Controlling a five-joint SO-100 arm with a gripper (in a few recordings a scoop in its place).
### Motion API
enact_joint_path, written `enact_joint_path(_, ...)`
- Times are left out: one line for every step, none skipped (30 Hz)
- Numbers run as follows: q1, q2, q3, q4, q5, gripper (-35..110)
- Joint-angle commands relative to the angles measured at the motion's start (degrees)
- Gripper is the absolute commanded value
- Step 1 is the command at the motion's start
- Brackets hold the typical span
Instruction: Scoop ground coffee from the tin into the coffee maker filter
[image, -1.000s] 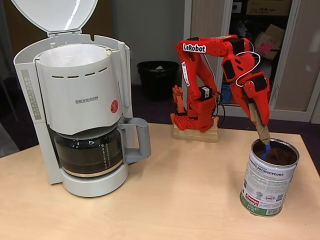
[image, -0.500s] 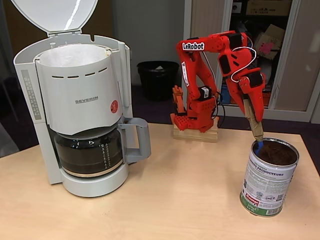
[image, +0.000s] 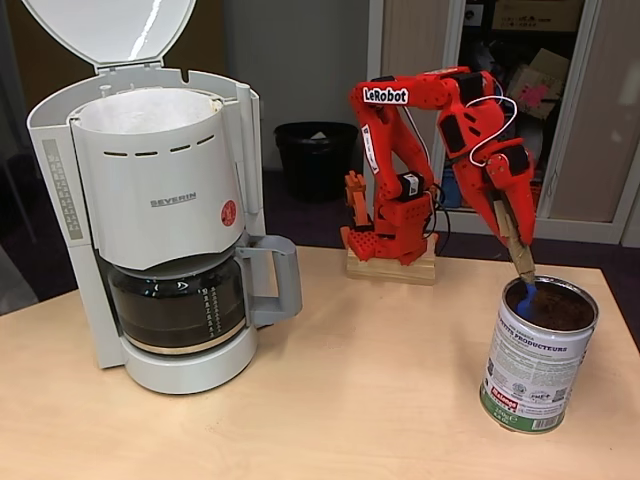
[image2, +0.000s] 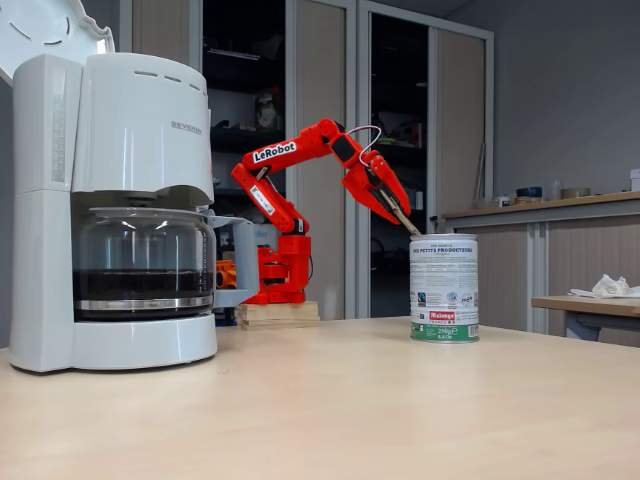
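- Ground coffee (image: 556, 306) is seen as a dark brown mass inside the tin (image: 537, 358), filling it close to the rim.
- The tin is stood upright on the wooden table (image: 350, 400), at the right near side in a fixed view; its white and green label is turned toward the camera.
- A blue scoop tip (image: 526, 297) is dipped into the coffee at the left inner edge of the tin; a tan wooden handle (image: 515, 245) is carried above it.
- The handle is clasped at the gripper (image: 507, 205) of the red arm, angled down and rightward over the tin; the jaws are closed around the stick, as far as can be made out.
- In another fixed view the gripper (image2: 392, 205) is reached down to the tin (image2: 444, 288) rim from the left.
- The arm base (image: 392, 240) is fixed on a wooden block at the far table edge.
- The white coffee maker (image: 160, 220) is stood at the left, well apart from the tin, its lid (image: 110, 28) raised.
- The coffee maker filter (image: 148, 108) is seen as white paper lining the open basket.
- A dark glass carafe (image: 178, 308) is seated beneath.
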Motion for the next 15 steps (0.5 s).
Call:
enact_joint_path(-1.0, -0.4, -4.1, 1.0, -10.2, 0)
enact_joint_path(-1.1, -0.7, -4.8, 1.3, -12.1, 0)
enact_joint_path(-0.9, -1.0, -5.4, 1.8, -13.2, 0)
enact_joint_path(-0.9, -1.1, -5.8, 2.0, -14.9, 0)
enact_joint_path(-1.1, -1.1, -5.9, 2.1, -16.7, 0)
enact_joint_path(-1.1, -1.1, -6.2, 1.9, -18.0, 0)
enact_joint_path(-1.2, -1.5, -6.5, 1.9, -19.4, 0)
enact_joint_path(-1.2, -1.8, -6.7, 1.9, -20.6, 0)
enact_joint_path(-1.1, -1.8, -6.7, 1.8, -21.4, 0)
enact_joint_path(-1.1, -1.8, -6.2, 1.4, -22.5, 0)
enact_joint_path(-1.1, -1.5, -5.5, 0.9, -23.3, 0)
enact_joint_path(-1.1, -1.2, -4.9, 0.4, -24.6, 0)
enact_joint_path(-1.3, -1.0, -4.1, -0.3, -25.8, 0)
enact_joint_path(-1.3, -0.6, -3.4, -0.8, -26.5, 0)
enact_joint_path(-1.3, -0.4, -2.9, -1.1, -27.2, 0)
